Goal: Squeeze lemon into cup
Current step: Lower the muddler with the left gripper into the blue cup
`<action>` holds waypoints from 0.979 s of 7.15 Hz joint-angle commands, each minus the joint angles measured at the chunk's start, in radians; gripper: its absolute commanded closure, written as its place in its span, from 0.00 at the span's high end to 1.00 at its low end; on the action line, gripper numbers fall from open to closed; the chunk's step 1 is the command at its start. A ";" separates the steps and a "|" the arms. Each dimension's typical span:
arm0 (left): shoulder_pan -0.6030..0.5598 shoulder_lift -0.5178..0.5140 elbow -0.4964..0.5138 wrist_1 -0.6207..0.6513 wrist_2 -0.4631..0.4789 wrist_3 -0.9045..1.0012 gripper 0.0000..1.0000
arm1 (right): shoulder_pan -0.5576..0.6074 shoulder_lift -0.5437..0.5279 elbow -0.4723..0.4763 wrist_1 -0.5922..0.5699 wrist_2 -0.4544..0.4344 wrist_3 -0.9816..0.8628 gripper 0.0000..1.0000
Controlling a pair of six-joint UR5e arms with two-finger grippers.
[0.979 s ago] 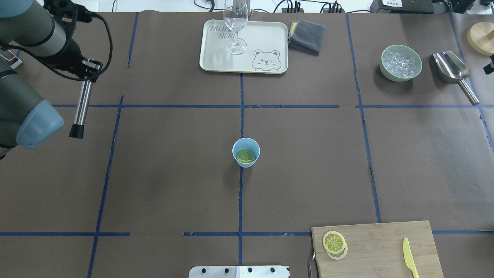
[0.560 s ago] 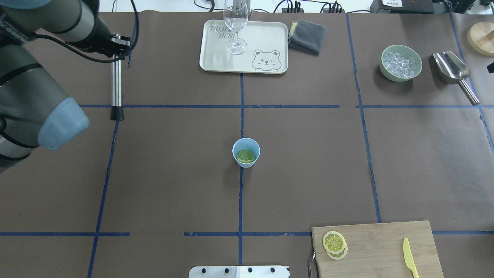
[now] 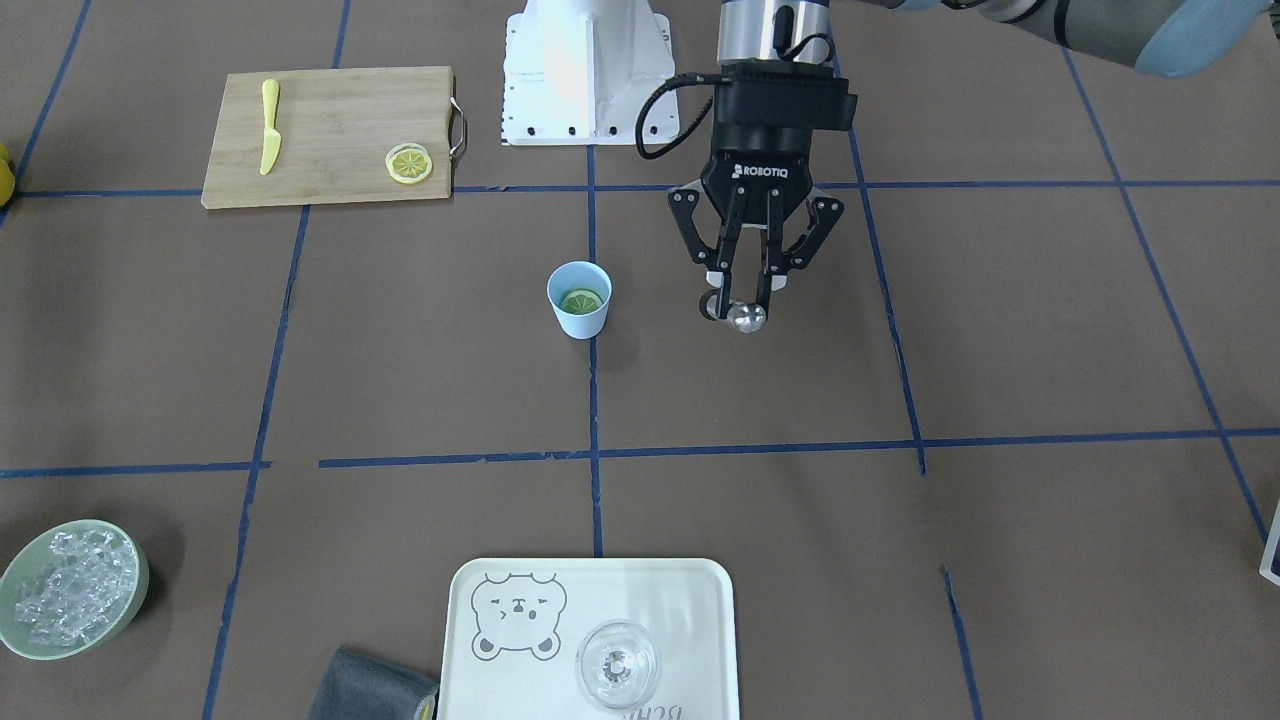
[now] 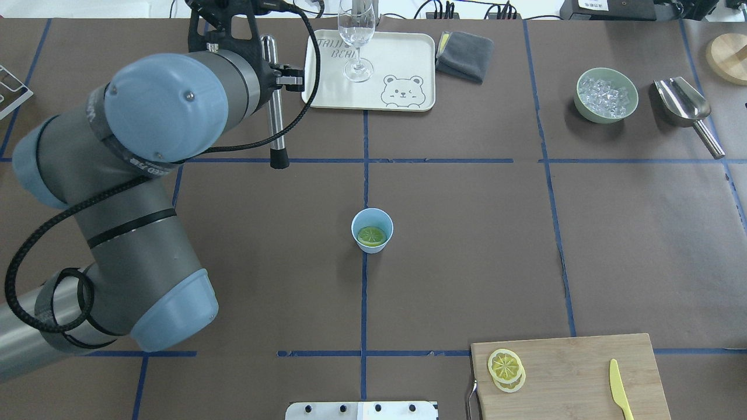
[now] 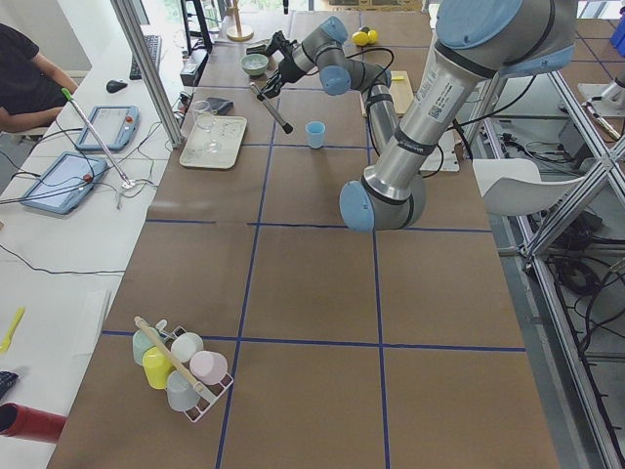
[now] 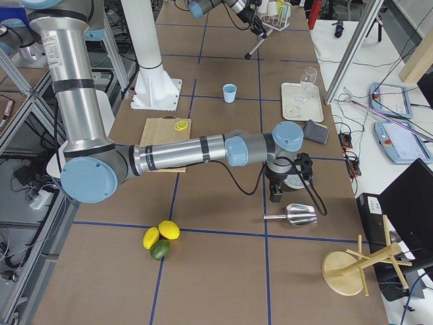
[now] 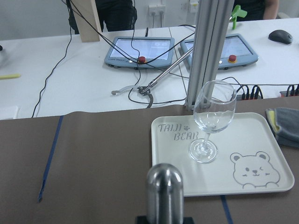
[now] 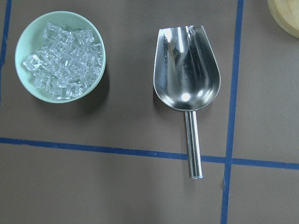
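The light-blue cup (image 4: pixel 372 230) stands at the table's middle, with the lemon slice (image 4: pixel 372 235) lying flat inside it, greenish in shade. Both show in the front view: the cup (image 3: pixel 579 310) and the lemon (image 3: pixel 581 300). My left gripper (image 4: pixel 273 74) is shut on a steel rod with a black tip (image 4: pixel 274 116), held above the table, beyond and to the left of the cup. In the front view the gripper (image 3: pixel 738 300) holds the rod end-on. My right gripper (image 6: pixel 276 189) hovers over the ice bowl and scoop; it is open.
A tray (image 4: pixel 402 52) with a wine glass (image 4: pixel 357 41) and a grey cloth (image 4: pixel 464 55) lie at the far edge. An ice bowl (image 4: pixel 579 96) and a metal scoop (image 4: pixel 683 102) lie far right. A cutting board (image 4: pixel 572 373) at the near right holds two lemon slices (image 4: pixel 506 368) and a yellow knife (image 4: pixel 620 388).
My left arm has swung right from the table's far left edge, carrying the rod to just left of the tray. The cup and lemon have not moved.
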 commanded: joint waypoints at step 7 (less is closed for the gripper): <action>0.308 0.076 0.124 -0.715 0.540 0.217 0.00 | 0.035 -0.025 0.009 0.007 -0.013 -0.008 1.00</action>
